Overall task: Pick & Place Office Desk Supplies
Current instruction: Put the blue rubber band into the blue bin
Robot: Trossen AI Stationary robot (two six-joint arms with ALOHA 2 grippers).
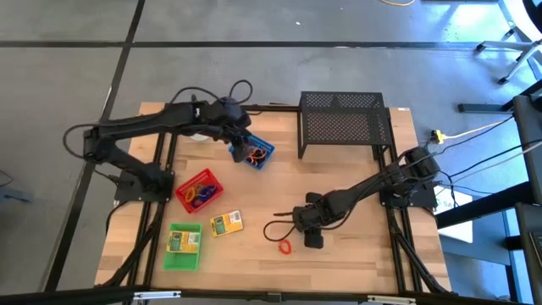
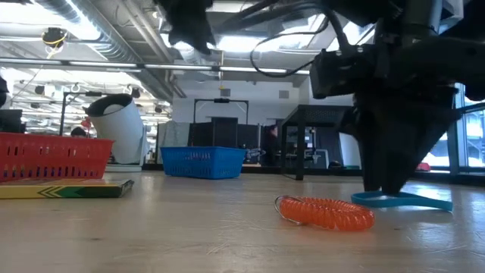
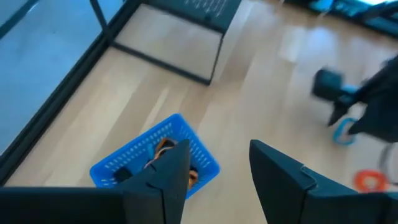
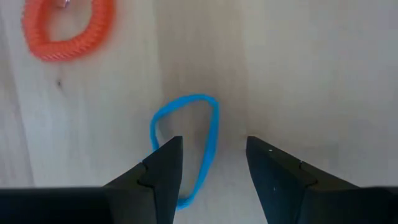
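My right gripper [image 4: 211, 140] [image 1: 310, 230] stands open, pointing down, low over a blue loop [image 4: 214, 124] [image 2: 402, 201] that lies flat on the table. One finger is over the loop's one side, and the other side runs between the fingers. An orange coiled loop [image 4: 102, 28] [image 1: 285, 246] lies beside it. My left gripper [image 3: 214, 146] [image 1: 244, 152] hangs open and empty above the blue tray [image 3: 134, 158] [image 1: 261, 154], which holds small loops. The red tray [image 1: 179, 188] also holds loops. One yellow-green box [image 1: 179, 240] lies in the green tray [image 1: 184, 258], another [image 1: 226, 224] on the table. My right gripper has its open fingers down at the blue loop, coming from above. I cannot tell whether a fingertip [image 4: 165, 162] touches the band or stands just over it. The loop lies flat on the table.
The black wire-mesh rack [image 1: 343, 123] stands at the far edge, right of the blue tray. A white round object [image 2: 121, 125] stands far left behind the trays. Bare wood lies between the trays and my right gripper. A thin black cable of my right arm loops out left of the right gripper.
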